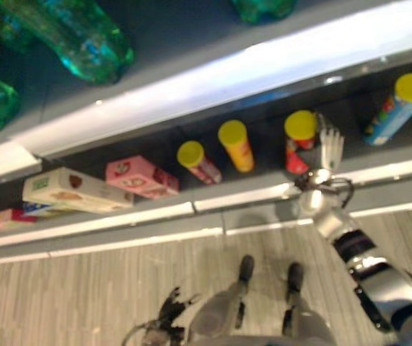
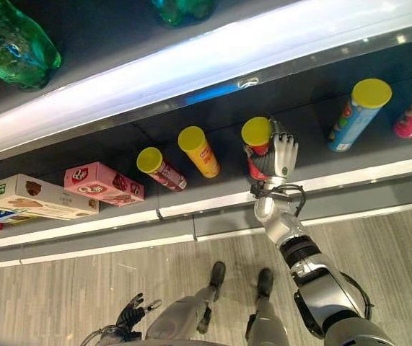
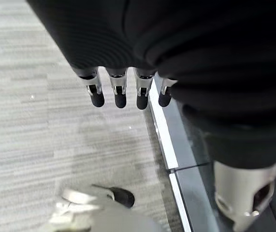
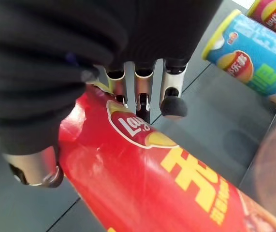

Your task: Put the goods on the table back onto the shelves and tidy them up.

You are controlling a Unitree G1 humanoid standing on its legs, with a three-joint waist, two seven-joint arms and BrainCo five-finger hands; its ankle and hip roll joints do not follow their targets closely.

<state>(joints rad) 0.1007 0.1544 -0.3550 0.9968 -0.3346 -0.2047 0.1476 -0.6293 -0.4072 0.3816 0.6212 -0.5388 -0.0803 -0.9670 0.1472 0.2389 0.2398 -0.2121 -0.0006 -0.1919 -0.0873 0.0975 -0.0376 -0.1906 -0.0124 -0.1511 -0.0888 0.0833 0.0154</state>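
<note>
The right robot hand (image 2: 278, 160) is reaching into the lower shelf (image 2: 379, 173) and grasping a red crisp tube (image 4: 142, 188) with a yellow lid; in the right wrist view its fingers (image 4: 172, 104) are lying across the tube's printed side with the thumb on the other side, so the tube is sitting in the shelf, upright as far as I can judge, with the hand wrapped round it. The trouble I am watching for is the release: if the fingers are dragging on the slick cardboard as they let go, the tall narrow tube could tip and roll. Just beside the hand, towards the robot's left, an orange tube (image 2: 199, 151) and a smaller red tube (image 2: 160, 169) are standing close together, so a toppling tube could knock them down in a row. On the hand's other side a blue tube (image 2: 359, 114) is standing well apart and looks safer. Pulling the wrist back carelessly could also catch the shelf's front rail (image 2: 213, 205). Farther to the left a pink box (image 2: 103, 184) and a cream box (image 2: 36, 197) are standing upright, out of harm's way. The left robot hand (image 3: 128, 92) is hanging over the floor (image 3: 36, 121) with relaxed fingers, holding nothing.
</note>
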